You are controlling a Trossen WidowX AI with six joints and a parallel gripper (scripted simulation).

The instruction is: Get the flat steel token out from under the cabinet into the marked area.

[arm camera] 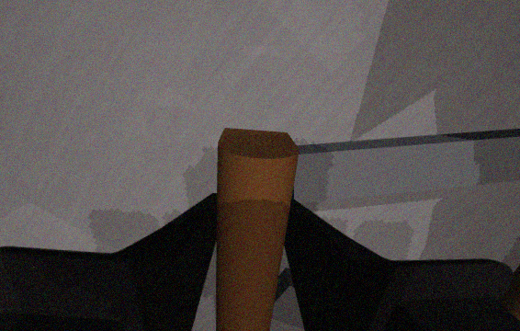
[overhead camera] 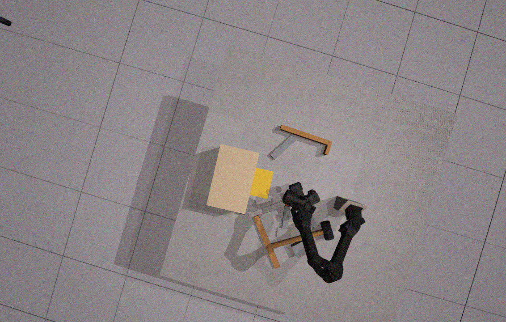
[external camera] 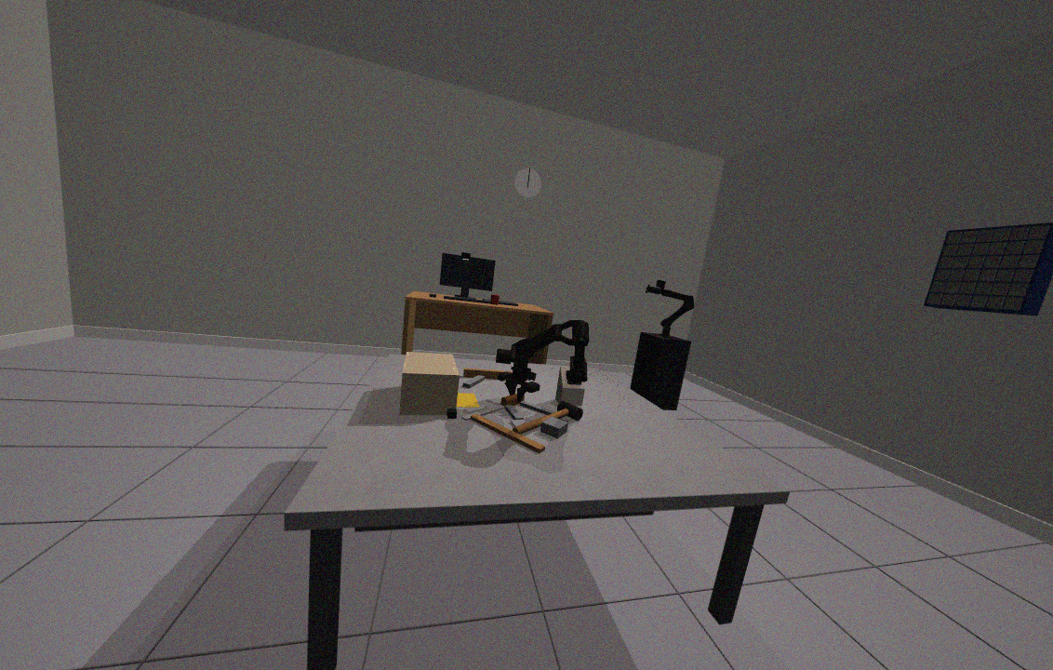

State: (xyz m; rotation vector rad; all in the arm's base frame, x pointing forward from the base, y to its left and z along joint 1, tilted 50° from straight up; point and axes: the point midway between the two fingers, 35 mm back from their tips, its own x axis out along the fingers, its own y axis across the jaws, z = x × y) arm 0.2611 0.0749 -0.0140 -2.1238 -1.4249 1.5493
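The cabinet is a beige box [overhead camera: 233, 179] [external camera: 429, 383]. The yellow marked area [overhead camera: 262, 184] [external camera: 467, 400] lies along its front side. The steel token does not show in any view. My gripper [overhead camera: 291, 205] [external camera: 517, 395] [arm camera: 251, 202] is shut on a wooden handle [external camera: 509, 400] [arm camera: 257, 175], low over the table, to the right of and below the yellow area in the top view. A long flat grey strip [overhead camera: 266, 208] [external camera: 482, 411] runs left from the handle, its far end close to the cabinet's front corner and outside the yellow area.
A wooden stick [overhead camera: 266, 242] [external camera: 508, 434] and a mallet [overhead camera: 327, 230] [external camera: 570, 410] lie below the gripper. A thin dark rod [overhead camera: 284, 217] lies just beside it. An orange L-shaped piece [overhead camera: 306, 134] lies beyond. A grey block [external camera: 553, 426] lies on the table [external camera: 646, 458].
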